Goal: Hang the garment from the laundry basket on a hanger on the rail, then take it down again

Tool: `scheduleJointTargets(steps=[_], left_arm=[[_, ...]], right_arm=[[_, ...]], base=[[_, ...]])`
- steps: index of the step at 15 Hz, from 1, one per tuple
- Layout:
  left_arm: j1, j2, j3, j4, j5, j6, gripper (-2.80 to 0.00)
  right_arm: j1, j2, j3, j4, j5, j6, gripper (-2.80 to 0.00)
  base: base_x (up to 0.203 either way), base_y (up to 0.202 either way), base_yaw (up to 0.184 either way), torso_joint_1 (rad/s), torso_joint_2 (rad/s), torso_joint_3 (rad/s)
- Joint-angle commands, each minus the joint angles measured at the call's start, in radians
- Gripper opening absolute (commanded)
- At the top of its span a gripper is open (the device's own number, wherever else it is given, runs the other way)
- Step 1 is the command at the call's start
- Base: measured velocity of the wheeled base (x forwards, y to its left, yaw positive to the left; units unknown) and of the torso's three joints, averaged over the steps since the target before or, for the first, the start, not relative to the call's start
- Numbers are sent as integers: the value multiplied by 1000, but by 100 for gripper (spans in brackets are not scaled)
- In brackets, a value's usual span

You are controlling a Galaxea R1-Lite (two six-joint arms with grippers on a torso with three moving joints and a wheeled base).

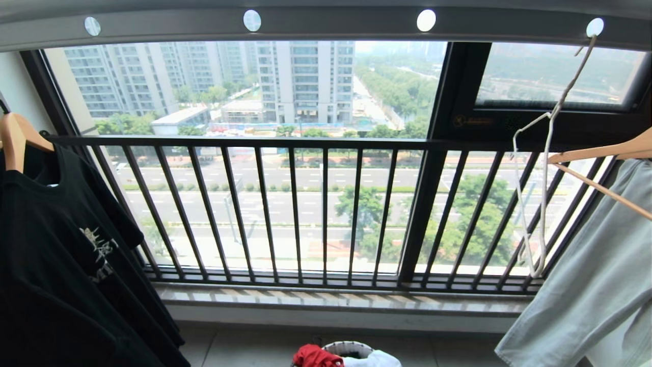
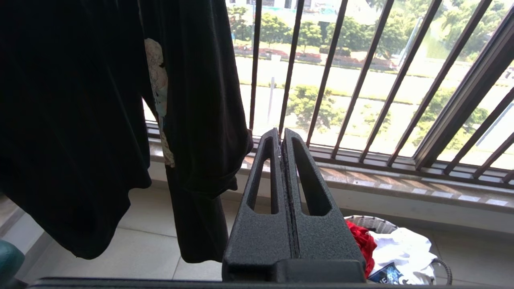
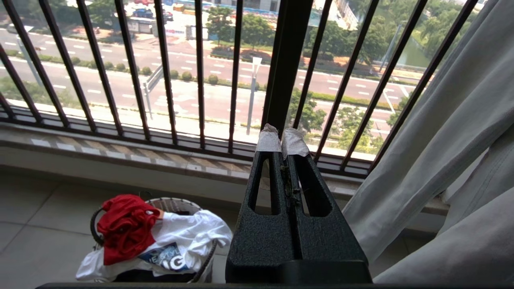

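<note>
Since nothing is grasped yet, step 1 is my guess: fetch the garment (image 3: pixel 125 226), the red tee bunched on the rim of the laundry basket (image 3: pixel 176 204) on the floor, below the rail (image 1: pixel 326 23). Pinch only red cloth; the white garment (image 3: pixel 188 233) touches it. The hanger (image 1: pixel 540 168) hangs bare from the rail's rightmost hole. Both wrist views show what the head view lacks: left pincer (image 2: pixel 281 134) and right pincer (image 3: pixel 282 138) clenched, empty, above the basket. Only the head view shows the rail.
</note>
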State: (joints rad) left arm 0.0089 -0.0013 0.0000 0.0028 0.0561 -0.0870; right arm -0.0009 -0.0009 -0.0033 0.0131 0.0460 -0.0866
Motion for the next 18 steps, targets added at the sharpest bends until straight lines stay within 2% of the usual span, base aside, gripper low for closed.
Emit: scheduleJointTargets(steps=[1, 18], left_arm=[[0, 1, 0, 0, 1, 0, -280], [0, 0, 0, 0, 1, 0, -280]], right_arm=[[1, 1, 2, 1, -2, 21, -280], [1, 1, 2, 1, -2, 22, -280]], base=[[0, 0, 0, 0, 0, 0], [0, 0, 0, 0, 0, 0]])
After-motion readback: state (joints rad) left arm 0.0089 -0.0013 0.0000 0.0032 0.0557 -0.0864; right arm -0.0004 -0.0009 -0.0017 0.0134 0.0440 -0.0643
